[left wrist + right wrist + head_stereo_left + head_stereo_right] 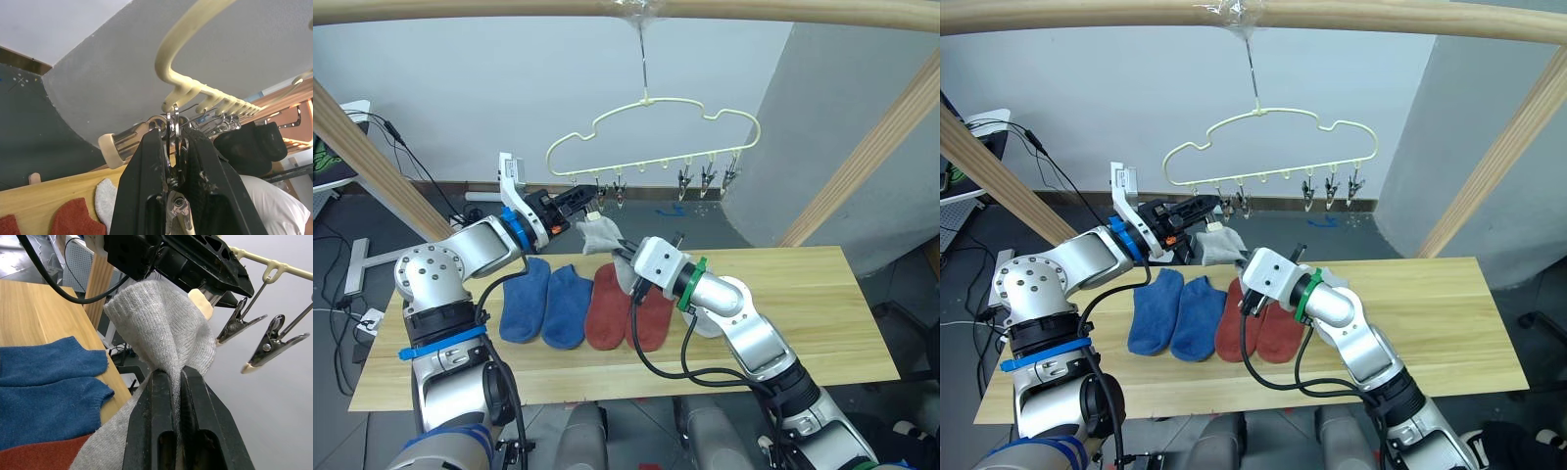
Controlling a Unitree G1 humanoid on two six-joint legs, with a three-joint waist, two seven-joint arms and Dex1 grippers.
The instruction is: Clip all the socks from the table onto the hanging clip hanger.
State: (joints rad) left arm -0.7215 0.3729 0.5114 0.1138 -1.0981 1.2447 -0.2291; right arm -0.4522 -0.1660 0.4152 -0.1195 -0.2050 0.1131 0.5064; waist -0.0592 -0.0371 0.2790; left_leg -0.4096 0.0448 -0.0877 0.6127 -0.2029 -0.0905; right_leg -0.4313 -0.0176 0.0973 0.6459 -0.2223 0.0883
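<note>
Under the clip hanger (651, 132), the right tool (172, 377) pinches a light grey sock (164, 328), soft and floppy, best gripped near its cuff; the left tool (176, 147) squeezes the leftmost clip (172, 128) above the worktop (822, 294)

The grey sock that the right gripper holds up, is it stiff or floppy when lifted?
Probably floppy: the grey sock folds and droops around the right gripper where the fingers pinch it. It seems light, since a small pinch carries it. The knit looks fuzzy, so it likely will not slip easily.
</note>
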